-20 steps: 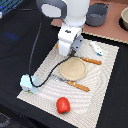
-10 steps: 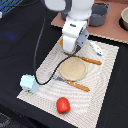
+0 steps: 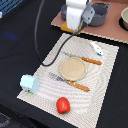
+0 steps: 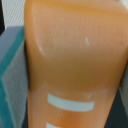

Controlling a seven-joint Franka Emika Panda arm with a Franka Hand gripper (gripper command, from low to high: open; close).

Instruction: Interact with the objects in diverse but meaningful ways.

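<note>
The arm's white wrist is seen at the top of the exterior view, above the far edge of the striped placemat (image 3: 47, 75); the claw itself is visible there, closed on an orange-yellow object. The wrist view is filled by a golden-orange bread loaf (image 4: 75, 65), very close to the camera. On the mat, a red tomato (image 3: 62, 105) is placed near the front edge, a white carton (image 3: 29, 83) at the exterior view's left, a white-and-blue tube (image 3: 96, 48) at the far right. A tan plate (image 3: 73, 68) is centred between orange-handled cutlery (image 3: 80, 86).
</note>
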